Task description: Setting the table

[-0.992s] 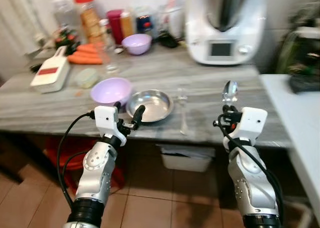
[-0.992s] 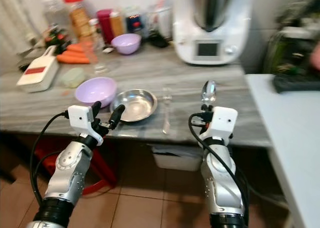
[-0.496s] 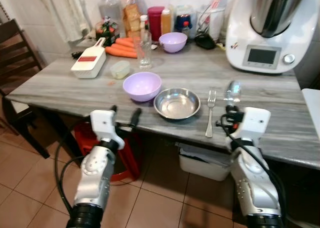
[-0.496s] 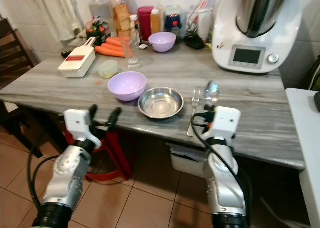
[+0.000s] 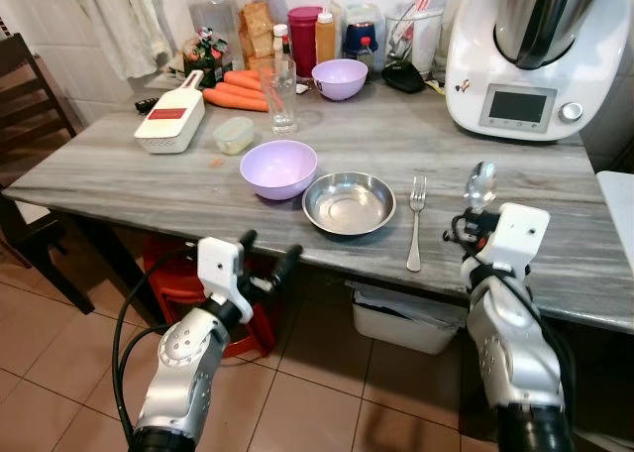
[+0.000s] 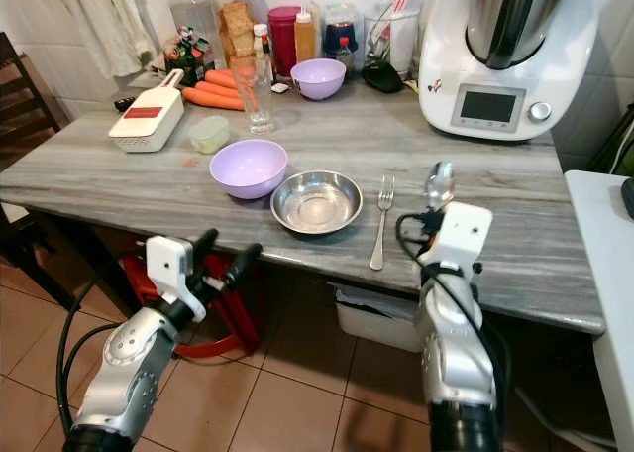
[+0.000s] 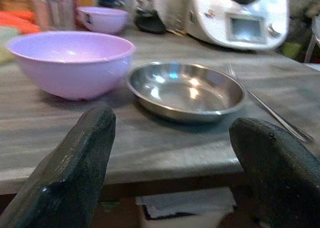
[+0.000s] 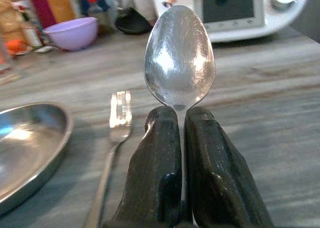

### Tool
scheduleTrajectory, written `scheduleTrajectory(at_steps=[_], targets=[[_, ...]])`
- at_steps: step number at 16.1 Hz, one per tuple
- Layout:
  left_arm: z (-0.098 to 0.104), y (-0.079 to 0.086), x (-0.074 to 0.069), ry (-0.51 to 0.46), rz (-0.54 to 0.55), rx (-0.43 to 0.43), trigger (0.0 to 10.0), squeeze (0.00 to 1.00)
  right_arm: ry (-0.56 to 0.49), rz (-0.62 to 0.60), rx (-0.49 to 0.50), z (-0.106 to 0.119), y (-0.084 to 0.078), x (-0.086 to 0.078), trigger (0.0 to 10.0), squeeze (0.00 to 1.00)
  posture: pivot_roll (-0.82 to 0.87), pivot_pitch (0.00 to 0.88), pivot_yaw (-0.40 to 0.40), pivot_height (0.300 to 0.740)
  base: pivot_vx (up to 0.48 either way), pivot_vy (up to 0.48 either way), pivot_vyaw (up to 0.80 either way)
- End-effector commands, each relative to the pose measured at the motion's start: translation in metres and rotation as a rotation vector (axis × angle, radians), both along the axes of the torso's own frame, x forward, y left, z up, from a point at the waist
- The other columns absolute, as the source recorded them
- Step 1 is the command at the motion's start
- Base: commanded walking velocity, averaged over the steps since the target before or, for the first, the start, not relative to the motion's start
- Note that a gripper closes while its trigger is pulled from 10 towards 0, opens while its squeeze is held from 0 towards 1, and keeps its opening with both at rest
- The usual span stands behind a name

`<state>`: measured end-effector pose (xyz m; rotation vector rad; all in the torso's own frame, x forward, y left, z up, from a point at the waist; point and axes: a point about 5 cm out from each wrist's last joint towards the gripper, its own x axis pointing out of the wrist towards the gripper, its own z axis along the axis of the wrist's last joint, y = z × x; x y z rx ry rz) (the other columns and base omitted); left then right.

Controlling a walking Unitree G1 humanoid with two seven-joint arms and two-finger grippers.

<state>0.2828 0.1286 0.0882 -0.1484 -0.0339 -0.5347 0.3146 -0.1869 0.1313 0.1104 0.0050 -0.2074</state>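
The right gripper (image 8: 181,123) pinches a spoon (image 8: 179,58) upright, lower right of frame, just past the desk (image 5: 119,165) front edge. Bare grey top lies right of the fork (image 5: 415,222) and steel bowl (image 5: 349,202). The left gripper (image 5: 267,259), fingers spread, hovers in front of the edge.
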Motion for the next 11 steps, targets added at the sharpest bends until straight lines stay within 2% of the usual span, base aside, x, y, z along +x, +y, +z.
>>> scheduleTrajectory(at_steps=[1, 3, 11], targets=[[0.001, 0.000, -0.007, 0.005, -0.078, -0.002, 10.0, 0.00, 0.039, -0.013, 0.004, 0.001, -0.002, 0.009, 10.0, 0.00, -0.09, 0.063, 0.078, 0.740, 0.000, 0.000, 0.00], [0.000, -0.003, -0.016, 0.020, -0.183, 0.006, 10.0, 0.00, 0.100, -0.037, 0.021, 0.001, -0.004, 0.022, 10.0, 0.00, -0.09, 0.068, 0.075, 0.740, 0.000, 0.000, 0.00], [0.001, -0.011, -0.029, 0.049, -0.325, -0.008, 10.0, 0.00, 0.136, -0.038, 0.072, 0.008, 0.004, 0.048, 10.0, 0.00, -0.08, 0.088, 0.066, 0.740, 0.000, 0.000, 0.00]])
